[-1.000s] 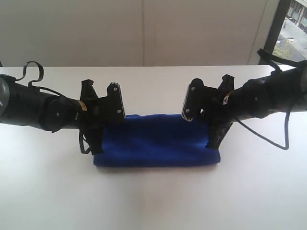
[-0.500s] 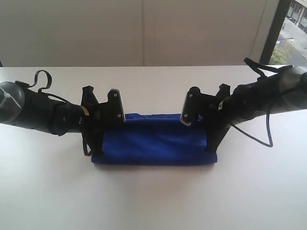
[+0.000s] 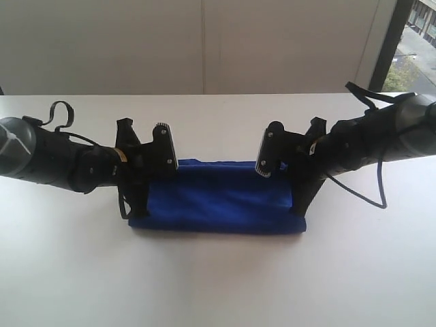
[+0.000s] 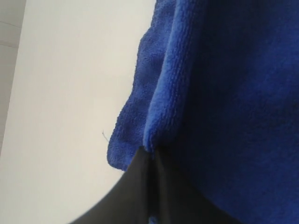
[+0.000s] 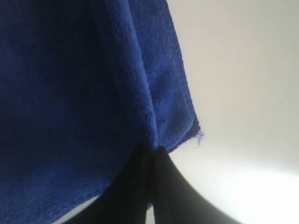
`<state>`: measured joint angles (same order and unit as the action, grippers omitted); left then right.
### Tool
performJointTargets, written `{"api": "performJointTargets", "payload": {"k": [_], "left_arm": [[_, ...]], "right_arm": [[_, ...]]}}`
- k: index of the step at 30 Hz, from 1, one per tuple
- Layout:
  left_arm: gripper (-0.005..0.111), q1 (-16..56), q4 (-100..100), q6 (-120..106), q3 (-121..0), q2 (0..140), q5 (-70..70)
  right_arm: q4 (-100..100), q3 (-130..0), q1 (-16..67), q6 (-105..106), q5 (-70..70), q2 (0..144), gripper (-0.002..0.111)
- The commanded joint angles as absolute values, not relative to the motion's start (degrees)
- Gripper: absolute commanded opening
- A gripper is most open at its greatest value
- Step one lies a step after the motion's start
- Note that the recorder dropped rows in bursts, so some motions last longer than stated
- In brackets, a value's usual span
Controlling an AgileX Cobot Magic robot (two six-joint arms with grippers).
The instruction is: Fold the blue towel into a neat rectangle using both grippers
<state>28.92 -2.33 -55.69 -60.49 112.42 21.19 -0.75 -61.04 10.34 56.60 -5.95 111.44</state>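
Blue towel point(image 3: 218, 197): deep royal blue, soft nubby pile, folded into a long band. It lies mid-table, long side running left to right, and sags a bit in the middle. The front edge is rounded and thick, casting a thin shadow on the table point(image 3: 218, 286). The far edge is flatter. No label or loop is visible in any view.

Left gripper point(image 3: 139, 212) sits at the towel's left end, fingers pointing down, jaws clenched on a ridge of cloth. In the left wrist view the left gripper point(image 4: 150, 157) has black tips pressed together with a fold of towel point(image 4: 224, 93) running out of them, and a second layer edge lies just beside.

Right gripper point(image 3: 298, 208) sits at the towel's right end, jaws likewise clenched on the cloth. In the right wrist view the right gripper point(image 5: 152, 150) pinches a crease of the towel point(image 5: 70, 93). The stitched hem is just beside it, with a frayed thread point(image 5: 198, 136) at the corner.

Around: plain white table, pale wall point(image 3: 204, 41) behind, dark window frame point(image 3: 388, 41) at the far right. A cable point(image 3: 58, 109) loops over the left arm and another point(image 3: 381, 197) hangs under the right arm.

In the way: both black wrist bodies cover the towel's short ends in the exterior view, so the end edges are hidden there.
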Motion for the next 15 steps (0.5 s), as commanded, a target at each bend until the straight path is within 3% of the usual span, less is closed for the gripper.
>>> {"api": "performJointTargets", "payload": {"k": [1, 15], "left_arm": [[0.0, 28.7, -2.7, -55.6, -60.7, 110.1, 21.2], [0.0, 28.7, -2.7, -58.5, -61.2, 109.4, 25.0]], "right_arm": [[-0.9, -61.6, 9.7, 55.1, -6.0, 110.5, 0.0], [-0.9, -63.6, 9.7, 54.8, -5.1, 108.5, 0.0]]}}
